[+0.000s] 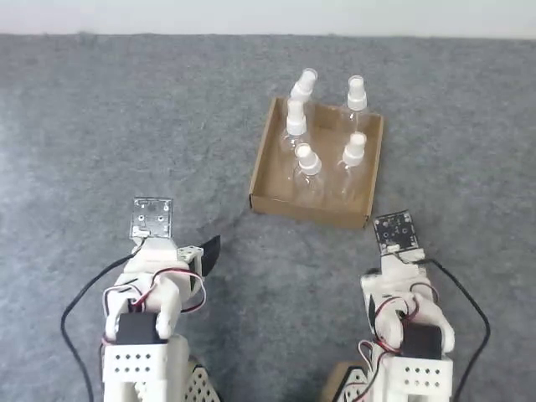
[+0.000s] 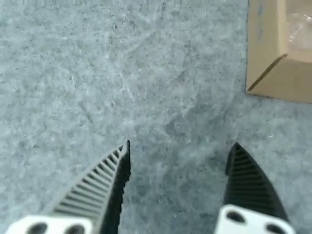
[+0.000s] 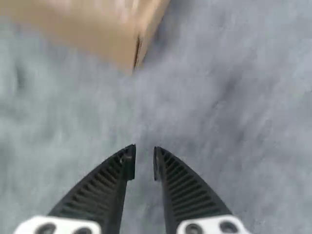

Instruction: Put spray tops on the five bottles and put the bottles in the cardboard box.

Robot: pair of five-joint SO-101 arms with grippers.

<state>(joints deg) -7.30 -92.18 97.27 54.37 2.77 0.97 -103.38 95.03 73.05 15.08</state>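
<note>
The cardboard box [image 1: 310,211] sits on the grey carpet at the middle back, and several clear bottles [image 1: 306,174] with white spray tops [image 1: 355,90] stand upright inside it. My left gripper [image 2: 181,148] is open over bare carpet, short of the box's near left corner [image 2: 273,63], with nothing between its fingers. My right gripper [image 3: 144,153] is shut but for a thin gap, holds nothing, and hovers just short of the box's near right corner [image 3: 97,34]. In the high view the left arm [image 1: 155,276] and right arm [image 1: 402,293] both stand at the front.
Grey carpet [image 1: 126,126] covers the whole table, with open room left and right of the box. A pale wall strip runs along the far edge.
</note>
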